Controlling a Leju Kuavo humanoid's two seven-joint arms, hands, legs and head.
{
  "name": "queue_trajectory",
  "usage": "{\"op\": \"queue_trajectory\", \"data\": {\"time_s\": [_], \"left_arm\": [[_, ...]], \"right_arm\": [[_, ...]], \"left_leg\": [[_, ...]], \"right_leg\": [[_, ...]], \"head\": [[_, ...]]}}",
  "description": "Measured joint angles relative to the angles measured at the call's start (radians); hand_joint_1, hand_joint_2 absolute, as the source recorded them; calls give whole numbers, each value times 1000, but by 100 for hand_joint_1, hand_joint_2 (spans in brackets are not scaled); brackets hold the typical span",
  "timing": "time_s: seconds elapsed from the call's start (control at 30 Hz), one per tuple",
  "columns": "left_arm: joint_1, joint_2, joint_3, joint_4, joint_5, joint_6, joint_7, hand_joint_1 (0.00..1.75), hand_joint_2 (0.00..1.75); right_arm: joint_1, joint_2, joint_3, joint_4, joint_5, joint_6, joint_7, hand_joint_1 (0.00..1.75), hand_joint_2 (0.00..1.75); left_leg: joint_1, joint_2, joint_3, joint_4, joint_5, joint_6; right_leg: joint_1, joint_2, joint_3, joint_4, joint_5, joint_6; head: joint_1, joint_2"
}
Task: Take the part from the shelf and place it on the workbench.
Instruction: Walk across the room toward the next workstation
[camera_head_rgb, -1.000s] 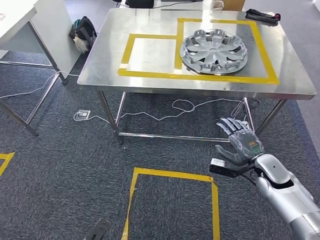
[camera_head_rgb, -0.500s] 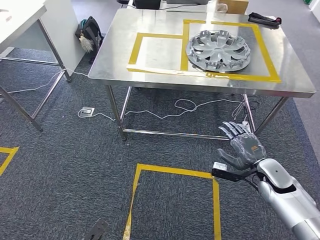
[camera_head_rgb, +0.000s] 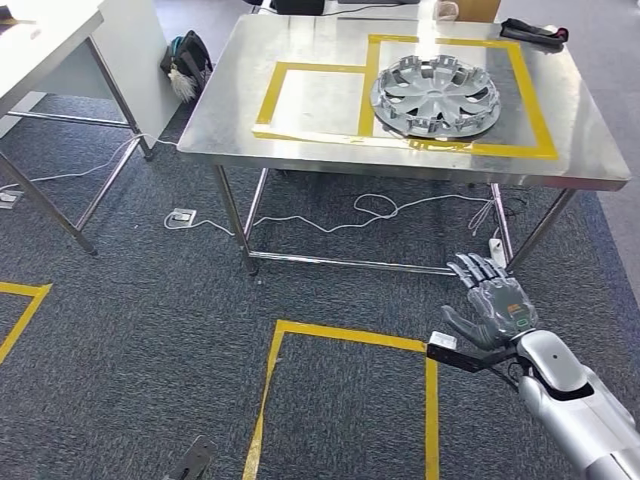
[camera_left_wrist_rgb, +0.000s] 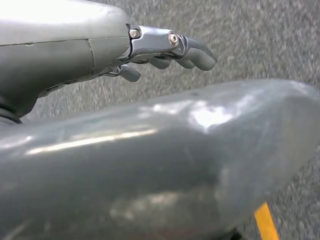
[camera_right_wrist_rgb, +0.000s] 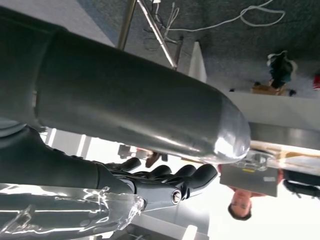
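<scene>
A grey wheel cover (camera_head_rgb: 440, 97) lies flat on the steel workbench (camera_head_rgb: 226, 110), inside the larger of two yellow tape frames. My right hand (camera_head_rgb: 490, 310) hangs low over the carpet in front of the bench's right legs, fingers spread and holding nothing. The right wrist view shows the same hand (camera_right_wrist_rgb: 162, 180) with its dark fingers extended and nothing in them. In the left wrist view my left hand (camera_left_wrist_rgb: 170, 47) hangs over the grey carpet, fingers loosely extended and holding nothing.
A white table (camera_head_rgb: 45, 40) stands at the left, with a black bag (camera_head_rgb: 185, 60) on the floor behind it. White cables (camera_head_rgb: 362, 215) and a socket block (camera_head_rgb: 181, 216) lie under the bench. A yellow tape square (camera_head_rgb: 347, 340) marks the carpet. A person (camera_right_wrist_rgb: 239, 210) stands nearby.
The whole picture has shifted, so the camera moved: bench and floor marks sit a little further right. My right hand sits slightly lower in the picture, still spread.
</scene>
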Motion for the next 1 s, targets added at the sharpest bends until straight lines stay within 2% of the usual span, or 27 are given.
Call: {"op": "queue_trajectory", "data": {"time_s": [0.03,0.07,0.1,0.13,0.17,0.23,0.3,0.33,0.37,0.43,0.47,0.5,0.53,0.57,0.63,0.67,0.7,0.77,0.8,0.83,0.9,0.93,0.97,1.0], "left_arm": [[1,-2,0,0,0,0,0,0,0],[1,-4,0,0,-1,-1,1,0,0],[0,-1,1,0,-2,-1,2,0,0],[0,0,1,0,-3,-1,3,0,0],[1,1,2,0,-3,-1,4,0,0],[5,-1,2,0,-5,-1,4,0,0],[7,-1,3,0,-6,-2,4,0,0],[6,-2,3,0,-6,-2,4,0,0],[5,-2,3,0,-6,-2,4,0,0],[4,-4,3,0,-7,-2,4,0,0],[5,-4,3,0,-7,-2,4,0,0],[5,-4,3,0,-7,-2,4,0,0],[6,-4,3,0,-7,-3,4,0,0],[6,-4,3,0,-8,-3,4,0,0],[3,-4,3,0,-9,-3,4,0,0],[1,-6,3,0,-9,-3,4,0,0],[0,-7,3,0,-10,-3,4,0,0],[1,-8,3,0,-10,-3,4,0,0],[3,-8,3,0,-10,-3,4,0,0],[3,-7,3,0,-10,-3,4,0,0],[1,-8,3,0,-10,-5,4,0,0],[0,-10,3,0,-10,-6,4,0,0],[0,-11,3,0,-11,-7,4,0,0],[1,-12,3,0,-11,-7,4,0,0]], "right_arm": [[3,0,-2,1,1,0,1,0,0],[5,0,-5,1,2,0,2,0,0],[6,0,-7,1,2,0,2,0,0],[8,0,-9,2,3,0,3,0,0],[11,0,-10,2,4,0,3,0,0],[18,0,-13,2,5,0,5,0,0],[22,0,-16,1,7,0,5,0,0],[23,0,-18,1,7,-1,5,0,0],[23,0,-20,1,7,-1,5,0,0],[23,0,-23,0,7,-1,5,0,0],[23,0,-23,0,7,-1,5,0,0],[23,0,-23,0,8,-1,5,0,0],[23,0,-23,0,9,-1,5,0,0],[22,0,-24,0,10,-1,6,0,0],[21,-1,-27,0,11,-1,7,0,0],[21,-2,-29,-1,11,0,8,0,0],[21,-2,-31,-1,12,0,8,0,0],[19,-4,-32,-1,12,0,8,0,0],[19,-4,-32,-2,12,0,8,0,0],[18,-5,-33,-2,12,0,8,0,0],[19,-7,-34,-2,11,0,8,0,0],[21,-9,-35,-2,10,0,8,0,0],[23,-9,-37,-2,7,0,8,0,0],[26,-9,-38,-1,5,0,8,0,0]], "left_leg": [[10,-9,-8,12,-2,-13],[18,-17,-20,30,-7,-28],[25,-27,-35,52,-14,-44],[28,-35,-50,72,-19,-56],[27,-42,-62,88,-20,-67],[24,-48,-75,97,-14,-77],[19,-22,-90,120,-29,-78],[16,-2,-109,160,-54,-75],[12,18,-138,224,-89,-71],[5,31,-203,371,-156,-61],[1,32,-221,417,-172,-54],[-3,32,-219,423,-168,-45],[-9,35,-197,391,-149,-34],[-17,44,-158,330,-121,-23],[-35,90,-82,200,-87,-3],[-42,107,-63,161,-83,1],[-47,114,-57,143,-86,4],[-47,91,-61,136,-80,10],[-45,79,-61,133,-77,15],[-43,66,-61,130,-73,21],[-42,40,-60,129,-69,29],[-44,26,-61,129,-69,33],[-46,12,-61,129,-68,35],[-49,-3,-60,129,-68,37]], "right_leg": [[-10,3,29,-49,27,13],[-20,16,65,-113,47,31],[-28,32,93,-162,58,39],[-34,43,108,-186,61,36],[-36,49,108,-186,54,26],[-34,33,92,-161,54,-8],[-28,17,81,-152,57,-29],[-24,8,78,-152,59,-38],[-19,-2,77,-153,62,-46],[-8,-25,72,-155,66,-53],[-2,-38,69,-155,68,-56],[3,-50,67,-155,68,-58],[8,-63,66,-155,69,-59],[11,-74,67,-155,70,-59],[17,-96,67,-155,70,-57],[20,-106,68,-156,71,-54],[22,-118,69,-158,72,-51],[23,-136,73,-166,73,-40],[21,-124,72,-163,68,-36],[19,-98,65,-143,54,-32],[19,-31,23,-43,-1,-30],[22,-14,-8,26,-31,-31],[25,-6,-36,82,-50,-33],[28,-3,-53,109,-52,-35]], "head": [[0,0],[0,0],[4,0],[6,0],[5,0],[-4,0],[-15,0],[-17,0],[-19,0],[-20,0],[-20,0],[-21,0],[-20,0],[-20,0],[-20,0],[-19,0],[-19,0],[-18,0],[-18,0],[-17,0],[-13,0],[-11,0],[-10,0],[-10,0]]}}
